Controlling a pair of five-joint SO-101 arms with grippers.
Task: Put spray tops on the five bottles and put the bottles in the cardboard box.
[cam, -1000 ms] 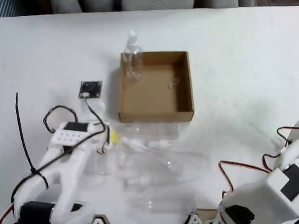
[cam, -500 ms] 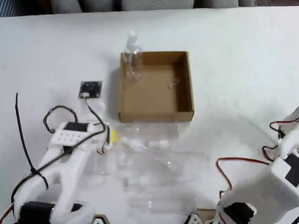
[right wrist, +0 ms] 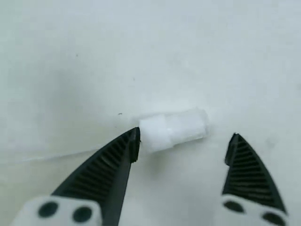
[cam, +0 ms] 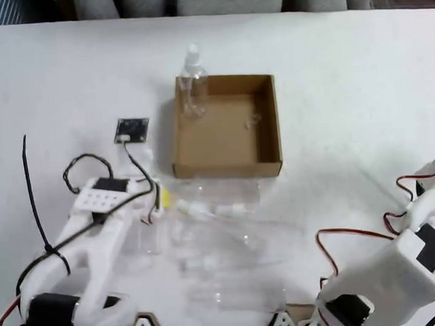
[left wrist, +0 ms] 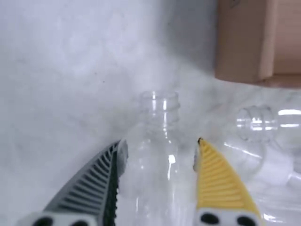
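The desk is white and matt, faintly mottled. The cardboard box is dull brown paperboard with raw cut edges. A bottle is clear, glossy plastic, with bright glints and a moulded thread at its neck. The spray top is smooth white plastic. The left end effector has ribbed plastic fingers, one grey, one yellow. The right end effector has black ribbed plastic fingers. An arm has a white matt plastic shell, and red and black sheathed wires run by the other arm.
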